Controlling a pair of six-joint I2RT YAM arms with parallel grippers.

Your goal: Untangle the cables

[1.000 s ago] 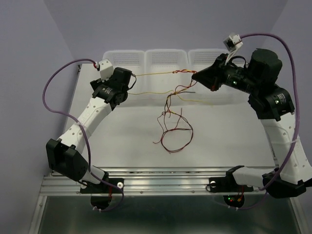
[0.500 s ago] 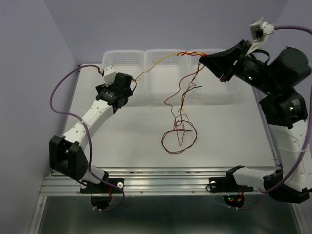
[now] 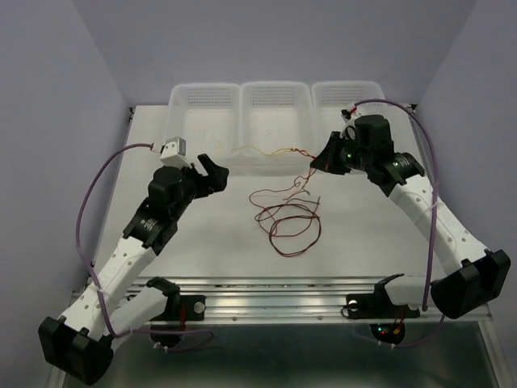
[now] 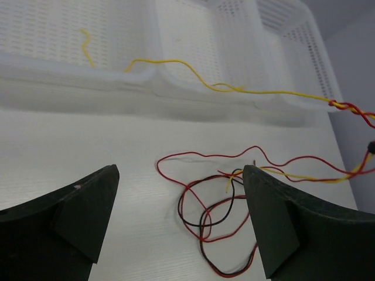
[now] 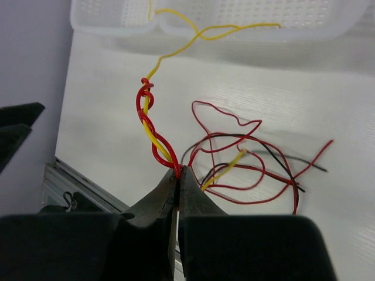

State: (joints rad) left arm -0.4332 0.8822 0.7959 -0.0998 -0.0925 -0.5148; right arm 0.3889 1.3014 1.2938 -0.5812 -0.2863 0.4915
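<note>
Right gripper (image 3: 317,163) is held high over the table (image 3: 202,242), fingers (image 5: 193,199) pinched tight on the cables (image 3: 284,217). In the right wrist view the tips meet on a red and a yellow strand. Just beyond the pinch those two strands wind round each other in a short twist (image 5: 149,126).

From the twist the yellow wire (image 3: 262,150) breaks free and runs left. It climbs over the near rim of the bins (image 3: 204,87) along the far edge; in the left wrist view it hangs in the air across that rim and its free end is in front of the leftmost bin.

The remaining cable lies slack on the table, between the two arms and near of the bins. Red and black loops (image 4: 211,216) cross each other in a loose heap, with a short yellow end poking out among them.

Left gripper (image 3: 215,171) hovers over the table to the left of the heap, fingers (image 4: 76,211) spread wide and holding nothing. It points towards the loops, well apart from them.
</note>
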